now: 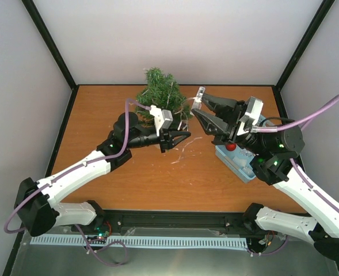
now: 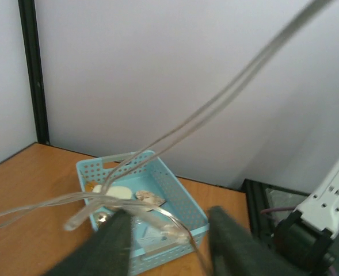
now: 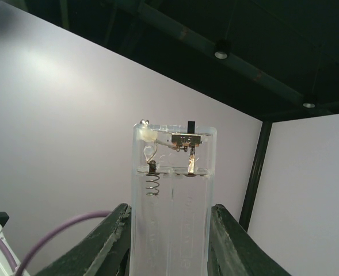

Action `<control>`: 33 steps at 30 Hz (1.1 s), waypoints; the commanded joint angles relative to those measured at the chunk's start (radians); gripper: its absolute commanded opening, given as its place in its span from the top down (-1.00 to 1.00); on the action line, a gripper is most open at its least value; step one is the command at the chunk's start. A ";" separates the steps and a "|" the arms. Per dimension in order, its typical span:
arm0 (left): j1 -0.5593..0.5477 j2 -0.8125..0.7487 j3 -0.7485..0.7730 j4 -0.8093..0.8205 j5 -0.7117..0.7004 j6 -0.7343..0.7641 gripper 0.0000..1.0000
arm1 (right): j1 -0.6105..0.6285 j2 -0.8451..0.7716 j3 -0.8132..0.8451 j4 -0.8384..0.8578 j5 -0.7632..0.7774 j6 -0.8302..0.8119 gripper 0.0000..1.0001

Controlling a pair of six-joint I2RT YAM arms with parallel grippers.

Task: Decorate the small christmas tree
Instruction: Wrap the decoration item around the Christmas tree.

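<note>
Tension matters: right tool (image 1: 200, 104) pinches the battery box (image 3: 172, 195) aloft; left tool (image 2: 169, 221), spread around the light wire (image 2: 227, 89), should close gently, then drape the small christmas tree (image 1: 160, 92).

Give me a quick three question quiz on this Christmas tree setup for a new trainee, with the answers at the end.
1. True or false: the right pincer is shut on a clear battery box.
2. Seen from above, what lies to the right of the small christmas tree, beneath the right arm?
A) a light blue basket
B) a cardboard box
C) a green plate
3. Fill in: in the left wrist view, a clear ___ stretches up and away above the left pincer.

Key: 1. true. 2. A. 3. wire.
</note>
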 commanded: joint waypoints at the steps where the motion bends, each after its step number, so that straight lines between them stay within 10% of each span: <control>1: -0.002 -0.007 0.026 0.012 0.029 0.019 0.74 | 0.008 -0.017 -0.005 0.012 0.042 -0.011 0.83; 3: -0.002 -0.043 0.006 -0.020 0.013 0.029 0.98 | 0.007 -0.046 0.006 -0.092 0.156 -0.073 0.83; 14: 0.019 -0.178 -0.099 -0.148 -0.168 0.020 0.99 | 0.004 -0.268 -0.108 -0.331 1.040 -0.471 0.90; 33: 0.092 -0.213 -0.141 -0.120 -0.102 -0.091 0.99 | 0.004 -0.484 -0.248 -0.376 1.415 -0.680 0.94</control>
